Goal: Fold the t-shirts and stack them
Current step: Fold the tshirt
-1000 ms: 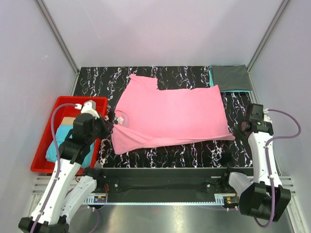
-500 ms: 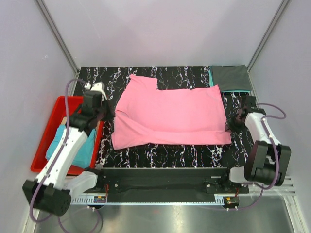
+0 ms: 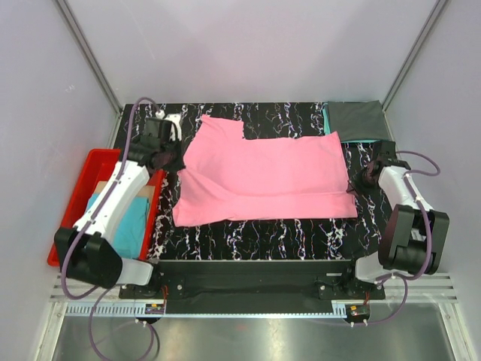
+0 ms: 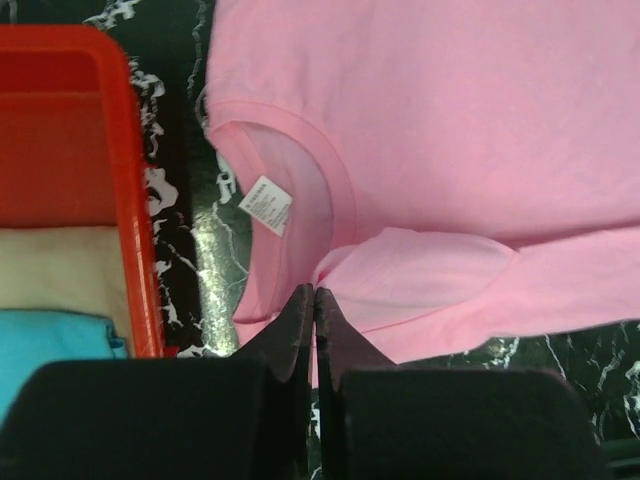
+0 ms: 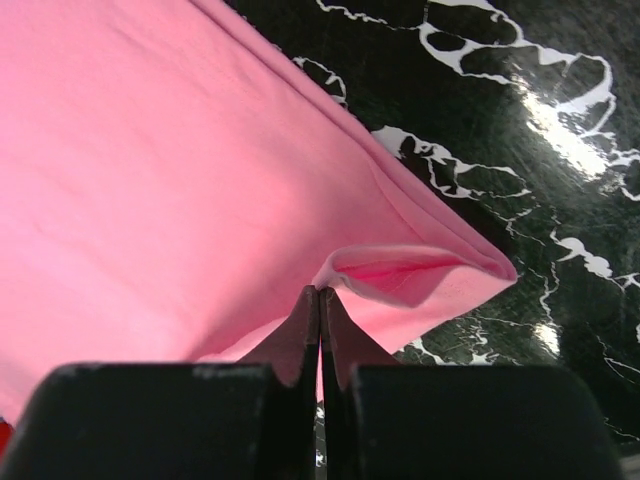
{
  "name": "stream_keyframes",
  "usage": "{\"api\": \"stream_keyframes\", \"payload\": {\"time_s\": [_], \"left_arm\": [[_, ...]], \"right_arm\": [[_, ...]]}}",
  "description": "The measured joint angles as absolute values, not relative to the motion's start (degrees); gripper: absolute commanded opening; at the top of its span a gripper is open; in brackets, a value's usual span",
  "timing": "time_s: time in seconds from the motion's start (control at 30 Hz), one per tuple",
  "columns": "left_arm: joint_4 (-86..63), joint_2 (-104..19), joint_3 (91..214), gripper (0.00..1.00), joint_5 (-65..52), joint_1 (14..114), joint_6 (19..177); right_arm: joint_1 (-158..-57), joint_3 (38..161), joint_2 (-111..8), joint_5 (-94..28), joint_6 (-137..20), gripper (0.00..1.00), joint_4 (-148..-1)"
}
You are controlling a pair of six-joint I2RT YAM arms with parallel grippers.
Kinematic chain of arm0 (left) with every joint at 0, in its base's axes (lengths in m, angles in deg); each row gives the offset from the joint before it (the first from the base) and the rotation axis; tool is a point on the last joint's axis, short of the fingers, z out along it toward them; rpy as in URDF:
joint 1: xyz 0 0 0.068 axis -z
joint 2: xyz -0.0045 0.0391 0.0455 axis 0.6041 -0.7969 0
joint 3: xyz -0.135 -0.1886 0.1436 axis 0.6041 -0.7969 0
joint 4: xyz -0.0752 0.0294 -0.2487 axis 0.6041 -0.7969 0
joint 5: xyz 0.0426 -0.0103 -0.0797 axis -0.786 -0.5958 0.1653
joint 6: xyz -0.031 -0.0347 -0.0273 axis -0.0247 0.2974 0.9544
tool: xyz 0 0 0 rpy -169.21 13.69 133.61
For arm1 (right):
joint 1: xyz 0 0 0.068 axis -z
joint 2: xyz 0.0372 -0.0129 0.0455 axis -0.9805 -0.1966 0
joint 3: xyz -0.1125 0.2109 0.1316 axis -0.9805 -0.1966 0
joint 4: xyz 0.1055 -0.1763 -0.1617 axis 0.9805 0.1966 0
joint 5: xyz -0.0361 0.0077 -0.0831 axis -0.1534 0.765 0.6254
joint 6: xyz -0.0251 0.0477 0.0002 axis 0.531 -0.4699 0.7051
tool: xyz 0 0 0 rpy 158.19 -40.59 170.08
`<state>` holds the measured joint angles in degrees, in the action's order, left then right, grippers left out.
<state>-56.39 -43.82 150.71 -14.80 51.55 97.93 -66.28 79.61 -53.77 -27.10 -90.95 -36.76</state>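
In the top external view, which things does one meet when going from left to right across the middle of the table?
red bin → left gripper → pink t-shirt → right gripper

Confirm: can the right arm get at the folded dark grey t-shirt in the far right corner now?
Likely in range, but not free: the right end effector is shut on a corner of the pink t-shirt. Only bare table lies between it and the dark grey t-shirt.
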Motion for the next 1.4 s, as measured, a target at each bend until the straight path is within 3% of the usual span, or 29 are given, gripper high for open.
{"api": "stream_keyframes", "payload": {"time_s": [0.4, 1.4], "left_arm": [[-58.3, -59.6, 164.8, 0.00, -16.6, 51.9, 93.6], [-57.9, -71.5, 172.1, 0.00, -24.0, 52.5, 94.8]], "right_arm": [[-66.3, 86.1, -61.8, -28.0, -91.1, 0.00, -37.6], [-64.8, 91.0, -71.5, -32.1, -90.8, 0.00, -38.3]]}}
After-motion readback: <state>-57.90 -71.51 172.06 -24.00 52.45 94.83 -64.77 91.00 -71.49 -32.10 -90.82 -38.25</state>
